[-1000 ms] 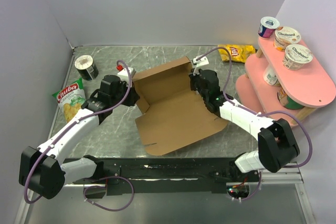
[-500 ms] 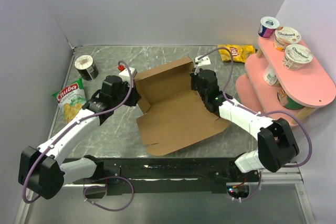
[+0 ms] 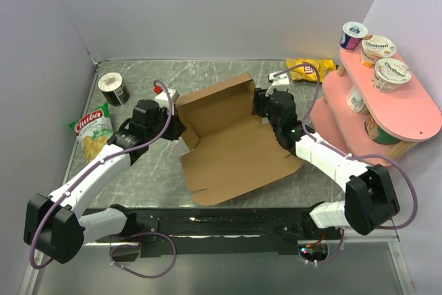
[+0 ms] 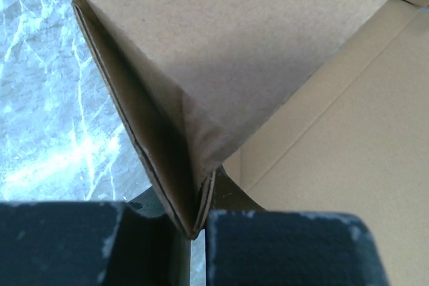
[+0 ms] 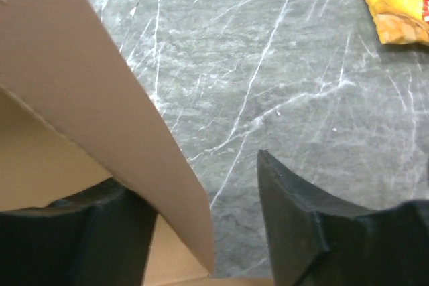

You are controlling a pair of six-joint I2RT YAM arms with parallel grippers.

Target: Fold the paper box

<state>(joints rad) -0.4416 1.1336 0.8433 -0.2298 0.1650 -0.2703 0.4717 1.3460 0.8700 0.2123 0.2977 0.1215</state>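
The paper box point(image 3: 228, 144) is a brown cardboard sheet lying partly folded in the middle of the table, its back wall and left side raised. My left gripper point(image 3: 178, 129) is at the box's left corner. In the left wrist view the gripper point(image 4: 194, 226) is shut on the doubled cardboard wall point(image 4: 167, 132). My right gripper point(image 3: 265, 107) is at the box's back right corner and stands open. In the right wrist view a raised flap point(image 5: 100, 112) leans against the left finger point(image 5: 87, 232), with a wide gap to the right finger point(image 5: 295, 226).
A pink tiered stand point(image 3: 407, 117) with yogurt cups is at the right. A yellow chip bag point(image 3: 311, 68) lies behind the right gripper. At the left are a green chip bag point(image 3: 93, 129) and a black can point(image 3: 113, 89).
My right gripper has opened, letting go of the box's right flap, and shifted a little to the right. The left gripper keeps its hold and has not moved.
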